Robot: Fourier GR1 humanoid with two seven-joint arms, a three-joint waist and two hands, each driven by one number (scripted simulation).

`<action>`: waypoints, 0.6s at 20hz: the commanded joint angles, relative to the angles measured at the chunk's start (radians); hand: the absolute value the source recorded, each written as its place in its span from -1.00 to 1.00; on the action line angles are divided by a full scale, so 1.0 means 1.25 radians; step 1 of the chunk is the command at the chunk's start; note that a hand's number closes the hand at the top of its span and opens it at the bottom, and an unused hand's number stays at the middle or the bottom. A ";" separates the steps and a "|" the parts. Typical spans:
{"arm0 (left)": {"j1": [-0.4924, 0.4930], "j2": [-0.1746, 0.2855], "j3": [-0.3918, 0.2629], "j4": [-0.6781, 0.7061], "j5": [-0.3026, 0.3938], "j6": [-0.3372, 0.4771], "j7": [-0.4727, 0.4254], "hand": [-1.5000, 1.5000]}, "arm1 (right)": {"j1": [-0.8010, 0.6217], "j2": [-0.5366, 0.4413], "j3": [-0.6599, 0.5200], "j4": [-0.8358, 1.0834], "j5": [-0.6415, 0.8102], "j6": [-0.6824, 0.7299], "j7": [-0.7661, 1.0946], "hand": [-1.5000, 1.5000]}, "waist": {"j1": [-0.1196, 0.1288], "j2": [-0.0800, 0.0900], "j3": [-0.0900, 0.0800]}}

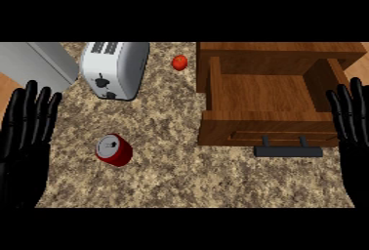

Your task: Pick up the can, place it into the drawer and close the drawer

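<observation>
A red can (114, 149) with a silver top lies on the speckled counter, left of centre. The wooden drawer (263, 128) stands pulled open at the right, its inside bare, with a dark handle (288, 151) on its front. My left hand (27, 132) rests open at the left edge, fingers up, well left of the can. At the right edge my right hand (353, 128) is open too, fingers up, beside the drawer's right side. Neither hand touches anything.
A silver toaster (113, 68) stands at the back, above the can. A small red tomato (179, 62) lies between the toaster and the drawer unit. A grey appliance (36, 63) fills the back left corner.
</observation>
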State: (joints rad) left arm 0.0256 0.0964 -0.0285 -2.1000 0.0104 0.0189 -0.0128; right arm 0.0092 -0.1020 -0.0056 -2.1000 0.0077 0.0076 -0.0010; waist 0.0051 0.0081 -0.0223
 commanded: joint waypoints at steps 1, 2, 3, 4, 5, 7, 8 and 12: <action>0.042 -0.024 -0.001 0.007 -0.025 0.021 -0.031 -1.00 | 0.020 0.003 0.026 -0.056 0.026 -0.003 0.033 -1.00 | -0.004 -0.008 0.018; 0.081 -0.041 0.000 -0.068 -0.043 0.062 0.001 -1.00 | 0.008 -0.012 -0.021 -0.040 -0.015 0.005 0.038 -1.00 | 0.000 -0.008 0.018; 0.094 -0.074 -0.065 -0.080 -0.133 0.123 0.023 -1.00 | -0.020 -0.007 -0.016 -0.047 -0.026 -0.001 0.073 -1.00 | 0.001 -0.009 0.018; 0.096 -0.075 -0.066 -0.062 -0.161 0.153 0.005 -1.00 | -0.017 -0.009 -0.041 -0.023 -0.046 0.007 0.035 -1.00 | -0.001 -0.008 0.018; 0.112 -0.075 -0.042 -0.120 -0.175 0.165 0.051 -1.00 | -0.008 0.020 -0.013 0.019 -0.015 -0.007 -0.021 -1.00 | 0.007 -0.008 0.019; 0.191 -0.076 0.013 -0.024 -0.109 0.261 0.133 -1.00 | 0.047 0.027 -0.053 0.042 -0.016 -0.056 0.110 -1.00 | 0.020 0.002 0.018; 0.204 -0.076 -0.002 -0.041 -0.124 0.296 0.155 -1.00 | 0.059 0.027 -0.052 0.049 -0.016 -0.053 0.109 -1.00 | 0.014 -0.003 0.019; 0.232 -0.077 -0.131 -0.125 -0.228 0.419 0.281 -1.00 | 0.030 0.036 -0.037 0.034 -0.004 -0.075 0.168 -1.00 | 0.002 -0.007 0.019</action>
State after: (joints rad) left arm 0.2626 0.0076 -0.0918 -2.1929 -0.1815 0.3987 0.2029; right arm 0.0556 -0.0727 -0.0519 -2.0688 -0.0098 -0.0515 0.1455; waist 0.0114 0.0009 0.0000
